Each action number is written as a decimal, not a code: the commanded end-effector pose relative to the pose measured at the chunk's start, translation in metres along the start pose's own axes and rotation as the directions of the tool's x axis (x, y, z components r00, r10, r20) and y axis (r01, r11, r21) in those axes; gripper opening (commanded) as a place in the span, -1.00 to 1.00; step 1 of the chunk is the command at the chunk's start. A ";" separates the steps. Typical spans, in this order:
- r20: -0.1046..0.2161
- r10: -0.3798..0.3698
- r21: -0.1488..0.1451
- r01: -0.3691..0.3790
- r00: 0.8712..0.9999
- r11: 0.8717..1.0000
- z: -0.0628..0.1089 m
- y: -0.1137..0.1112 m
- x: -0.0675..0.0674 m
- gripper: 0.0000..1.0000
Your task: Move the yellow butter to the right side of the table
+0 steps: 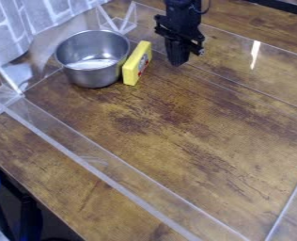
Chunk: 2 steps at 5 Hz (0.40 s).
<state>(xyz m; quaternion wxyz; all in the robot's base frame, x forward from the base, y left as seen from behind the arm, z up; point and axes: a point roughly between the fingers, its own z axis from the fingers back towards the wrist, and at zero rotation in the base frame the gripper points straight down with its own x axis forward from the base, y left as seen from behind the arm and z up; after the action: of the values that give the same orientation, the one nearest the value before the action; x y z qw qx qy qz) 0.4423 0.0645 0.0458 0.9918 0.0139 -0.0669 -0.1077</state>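
The yellow butter (pixel 137 62) is a small yellow box lying on the dark wood table (pixel 177 122) at the upper left, its left side next to the steel bowl. My black gripper (pixel 178 58) points straight down just to the right of the butter, a small gap apart from it. Its fingers are pressed together and shut, with nothing between them, and the tips hang low, close to the tabletop.
A round steel bowl (pixel 92 56) stands left of the butter. A clear plastic rim (pixel 76 155) edges the tabletop. White patterned cloth (pixel 25 28) hangs at the far left corner. Bare wood stretches across the middle and right.
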 end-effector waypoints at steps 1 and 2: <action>0.071 -0.033 0.017 0.032 0.997 0.999 0.022 -0.009 0.014 -1.00; 0.077 -0.042 0.012 0.041 0.996 0.999 0.020 -0.014 0.011 -1.00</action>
<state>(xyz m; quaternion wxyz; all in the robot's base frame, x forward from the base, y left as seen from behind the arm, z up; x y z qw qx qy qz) 0.4406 0.0511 0.0357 0.9897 0.0072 -0.0694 -0.1249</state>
